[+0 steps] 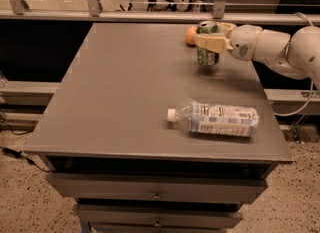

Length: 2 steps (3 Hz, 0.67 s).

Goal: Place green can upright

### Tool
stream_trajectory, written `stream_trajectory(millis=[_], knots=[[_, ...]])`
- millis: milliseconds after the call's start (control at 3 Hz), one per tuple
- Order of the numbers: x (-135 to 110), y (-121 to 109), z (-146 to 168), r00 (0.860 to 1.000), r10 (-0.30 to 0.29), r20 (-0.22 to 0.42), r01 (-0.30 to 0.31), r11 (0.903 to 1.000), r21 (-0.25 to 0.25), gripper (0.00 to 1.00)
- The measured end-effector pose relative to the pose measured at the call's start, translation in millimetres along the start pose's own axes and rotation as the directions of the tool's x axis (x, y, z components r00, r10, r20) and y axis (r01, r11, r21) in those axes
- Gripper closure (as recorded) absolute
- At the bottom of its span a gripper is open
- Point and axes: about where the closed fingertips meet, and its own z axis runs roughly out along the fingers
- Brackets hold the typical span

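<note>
Claw point(208, 38) grips the can point(206, 58), upright.
Both at the worktop's point(125, 102) one o'clock; a bottle point(220, 119) lies sideways at five.

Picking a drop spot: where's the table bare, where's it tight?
The left half of the table is bare, as is the strip between the bottle and the green can. Back right is crowded: the gripper holds the can beside an orange object.

1 green can point(207, 57), 1 plastic bottle point(220, 119), 1 orange object point(190, 36), 1 table point(125, 92), 2 drawers point(125, 187), and 1 gripper point(204, 36), clasping the can at the table's far side.
</note>
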Motion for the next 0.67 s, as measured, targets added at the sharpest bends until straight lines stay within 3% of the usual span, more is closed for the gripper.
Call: stream_trajectory(millis=[667], knots=[[17.7, 12.0, -4.2, 1.000, 0.015, 0.026, -0.015, 0.9993, -0.033, 0.61]])
